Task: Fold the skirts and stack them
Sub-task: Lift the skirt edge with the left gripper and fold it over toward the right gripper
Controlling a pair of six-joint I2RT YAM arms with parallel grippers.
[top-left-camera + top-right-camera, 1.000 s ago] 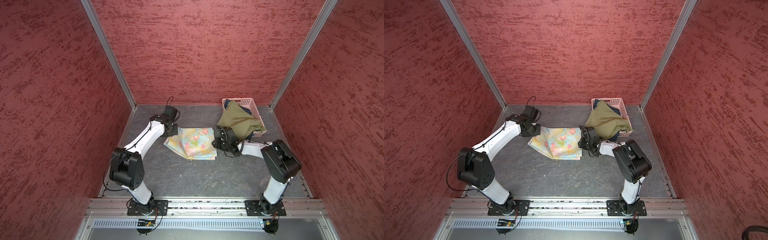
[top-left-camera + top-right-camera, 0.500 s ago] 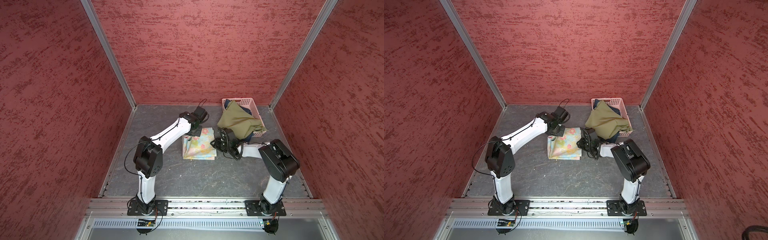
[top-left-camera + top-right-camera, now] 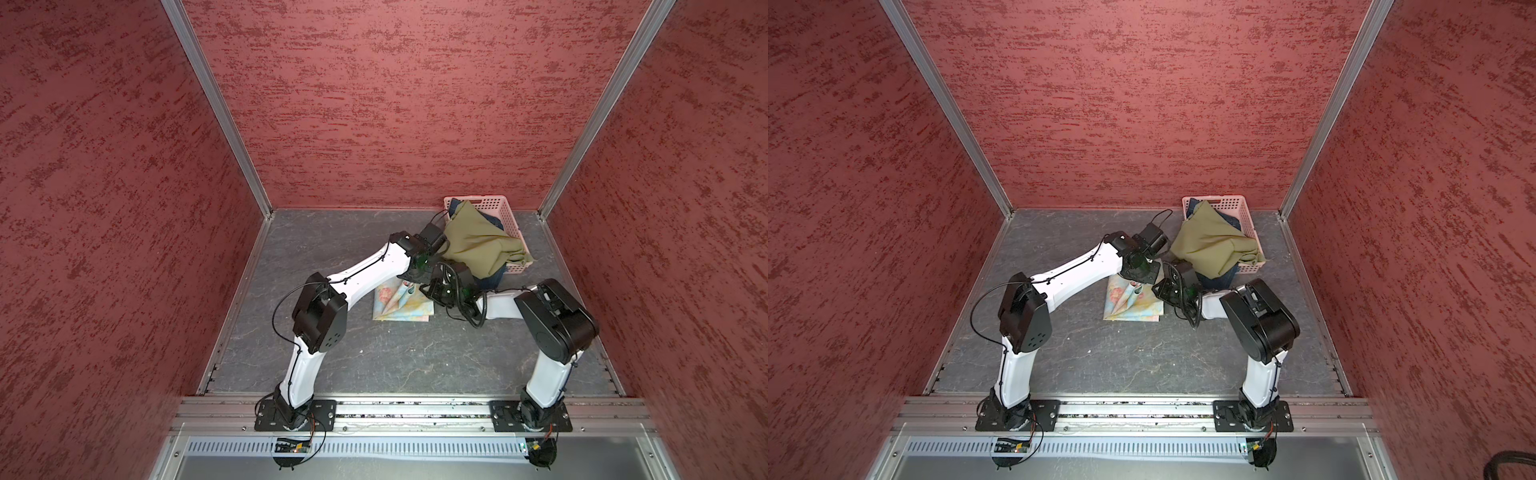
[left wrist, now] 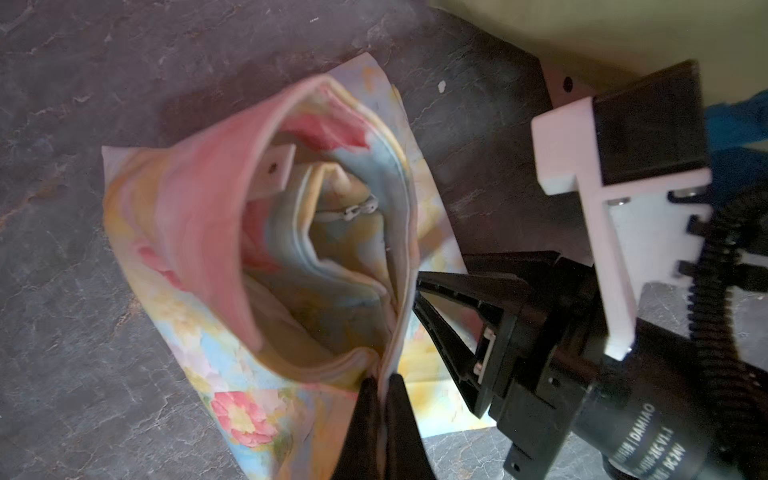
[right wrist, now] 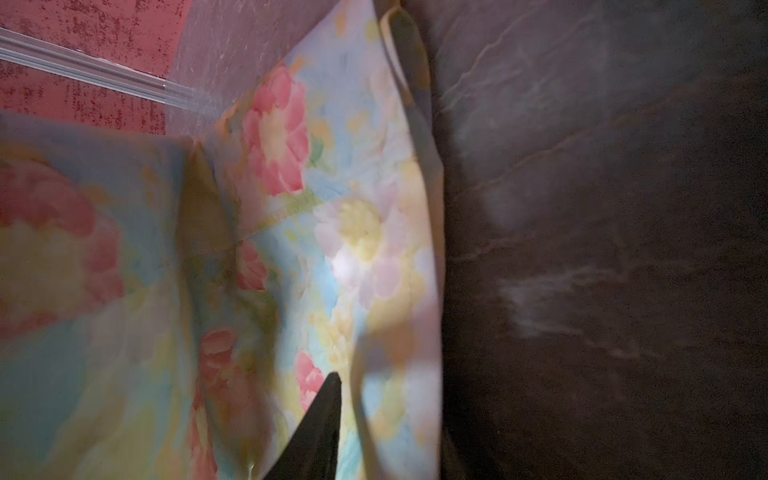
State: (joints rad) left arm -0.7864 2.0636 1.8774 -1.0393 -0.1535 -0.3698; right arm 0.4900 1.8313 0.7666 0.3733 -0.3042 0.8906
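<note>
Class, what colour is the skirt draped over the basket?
Olive-green skirt; clearest in a top view.

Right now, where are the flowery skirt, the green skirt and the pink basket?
flowery skirt (image 3: 409,311): in a top view, on its flat lower layer.
green skirt (image 3: 478,245): in a top view, on the middle of the draped cloth.
pink basket (image 3: 492,204): in a top view, on its far holed wall.

Left arm (image 3: 365,274) swung way across toward the basket (image 3: 498,205), left fingers (image 4: 368,419) dragging the floral skirt (image 3: 401,305) edge over. Skirt's gone from spread out to a narrow fold. Right fingers (image 4: 457,286) narrowed a bit.
</note>
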